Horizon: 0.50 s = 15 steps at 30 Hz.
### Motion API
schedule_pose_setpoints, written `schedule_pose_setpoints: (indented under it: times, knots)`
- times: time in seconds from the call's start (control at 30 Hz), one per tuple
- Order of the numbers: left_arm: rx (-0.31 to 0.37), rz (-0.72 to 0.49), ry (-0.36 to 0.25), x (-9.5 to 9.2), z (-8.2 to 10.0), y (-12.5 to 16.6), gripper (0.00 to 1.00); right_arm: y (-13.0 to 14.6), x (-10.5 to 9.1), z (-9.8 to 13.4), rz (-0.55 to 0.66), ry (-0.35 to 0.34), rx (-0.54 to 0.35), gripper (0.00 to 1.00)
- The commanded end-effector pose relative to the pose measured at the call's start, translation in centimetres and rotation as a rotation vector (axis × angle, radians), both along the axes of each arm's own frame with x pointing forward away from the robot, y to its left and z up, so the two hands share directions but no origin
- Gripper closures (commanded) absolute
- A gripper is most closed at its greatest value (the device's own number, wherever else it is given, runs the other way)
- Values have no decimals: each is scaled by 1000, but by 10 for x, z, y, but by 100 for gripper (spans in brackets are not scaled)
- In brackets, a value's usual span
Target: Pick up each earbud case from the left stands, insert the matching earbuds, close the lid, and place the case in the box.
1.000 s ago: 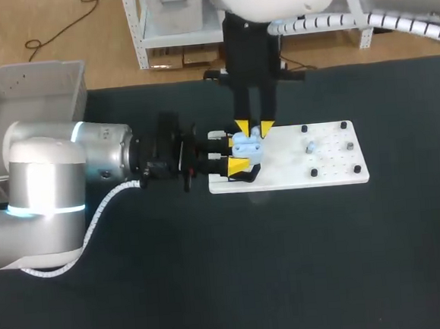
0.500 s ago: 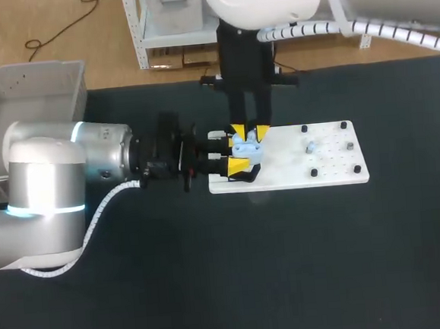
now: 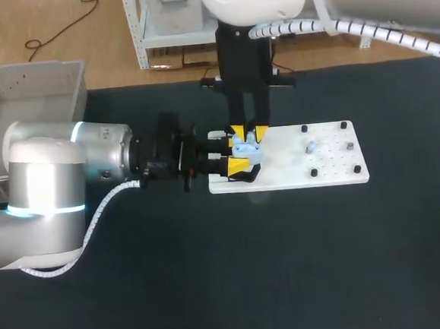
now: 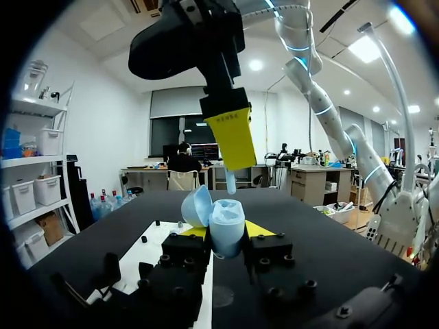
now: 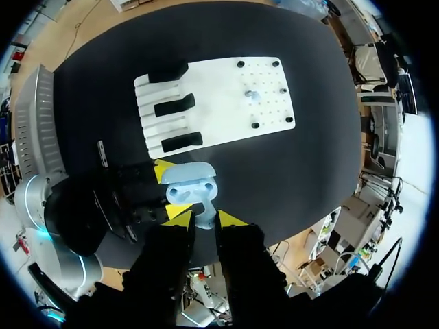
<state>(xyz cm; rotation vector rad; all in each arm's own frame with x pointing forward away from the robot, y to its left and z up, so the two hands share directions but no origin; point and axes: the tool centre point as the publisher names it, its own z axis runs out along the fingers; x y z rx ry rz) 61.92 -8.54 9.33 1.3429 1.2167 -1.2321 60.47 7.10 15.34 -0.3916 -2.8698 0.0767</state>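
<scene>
Left jaws clamp the open case (image 4: 225,226), lid up, no shift. Right jaws still hang just above it, pinching an earbud (image 4: 230,182). They're lined up, so insertion looks imminent.

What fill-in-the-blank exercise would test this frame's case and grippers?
1. The left gripper is shut on a light ____ earbud case.
2. The case's lid stands ____.
3. The right gripper hangs directly ____ the case, with an earbud between its fingers.
Missing words: blue; open; above.
</scene>
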Motion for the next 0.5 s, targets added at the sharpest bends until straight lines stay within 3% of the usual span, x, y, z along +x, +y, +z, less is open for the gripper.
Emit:
schedule_pose_setpoints:
  times: [0.03, 0.5]
  knots:
    - [2, 2, 0, -1, 0, 0, 100, 0, 3, -1, -1, 9, -2, 100]
    - [2, 2, 0, -1, 0, 0, 100, -2, 4, -7, -12, 27, -5, 100]
